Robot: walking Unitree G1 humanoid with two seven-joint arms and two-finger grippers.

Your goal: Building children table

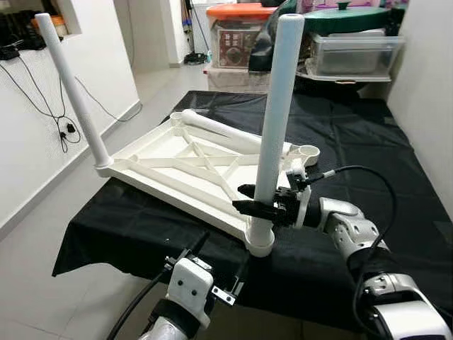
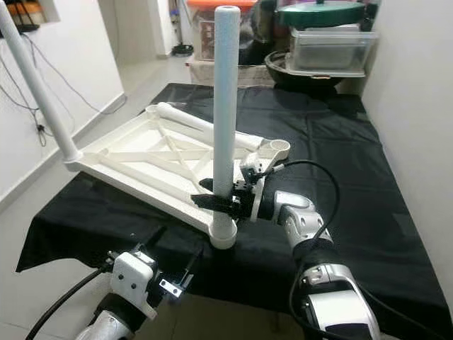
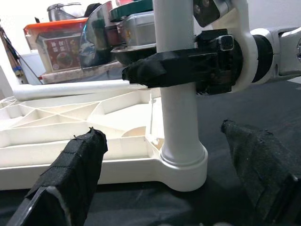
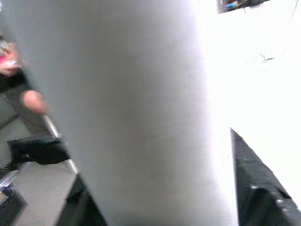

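A white plastic tabletop (image 1: pixel 180 166) lies upside down on the black-draped table (image 1: pixel 396 142). One white leg (image 1: pixel 71 88) stands in its far left corner socket. A second leg (image 1: pixel 276 113) stands upright in the near corner socket (image 1: pixel 260 241), and my right gripper (image 1: pixel 256 202) is shut around it just above the socket. That leg (image 4: pixel 141 117) shows very close in the right wrist view. A third leg (image 1: pixel 216 129) lies loose across the back of the tabletop. The right corner socket (image 1: pixel 308 151) is empty. My left gripper (image 1: pixel 221 258) hangs open at the table's front edge, its fingers (image 3: pixel 75 174) spread short of the near socket (image 3: pixel 181 165) without touching it.
Behind the table stand stacked storage boxes, one with an orange lid (image 1: pixel 241 13), plus a green-lidded pot (image 1: pixel 347 18) on a clear container (image 1: pixel 354 53). A white wall with dangling cables (image 1: pixel 64 131) runs along the left, with tiled floor (image 1: pixel 42 234) between it and the table.
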